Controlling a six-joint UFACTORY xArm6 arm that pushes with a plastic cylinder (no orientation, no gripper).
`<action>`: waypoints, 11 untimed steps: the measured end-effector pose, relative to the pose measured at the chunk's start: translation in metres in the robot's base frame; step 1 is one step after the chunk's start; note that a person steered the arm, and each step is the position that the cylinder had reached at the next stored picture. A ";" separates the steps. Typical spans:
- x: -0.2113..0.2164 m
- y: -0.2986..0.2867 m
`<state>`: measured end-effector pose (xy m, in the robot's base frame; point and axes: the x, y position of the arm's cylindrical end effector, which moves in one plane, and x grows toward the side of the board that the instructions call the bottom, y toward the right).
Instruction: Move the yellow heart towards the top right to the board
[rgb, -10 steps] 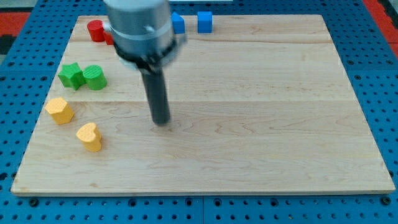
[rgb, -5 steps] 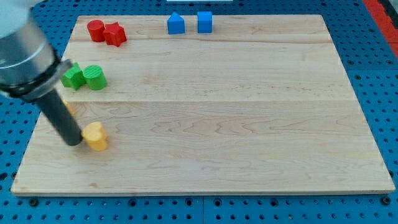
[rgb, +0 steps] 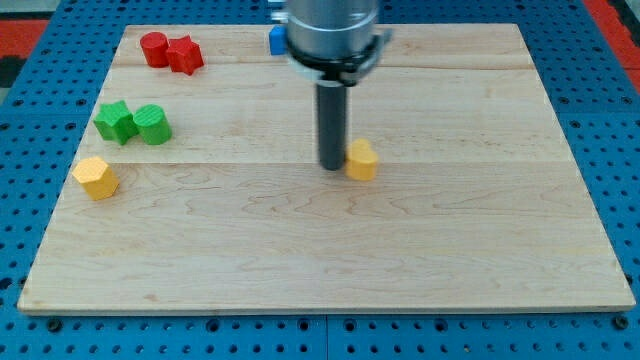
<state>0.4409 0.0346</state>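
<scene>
My tip is touching the heart's left side, bare rod with nothing clamped; pushing off-centre risks the heart slipping sideways, missing the top right.

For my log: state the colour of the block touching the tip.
Yellow: the heart, right of my tip, camera view.

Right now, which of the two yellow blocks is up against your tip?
The yellow heart near the board's middle: my tip sits right at its left side. The other yellow block lies alone by the view's left edge.
</scene>
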 end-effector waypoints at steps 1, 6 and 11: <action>0.000 0.054; -0.037 0.153; -0.165 0.053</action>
<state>0.2758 0.0872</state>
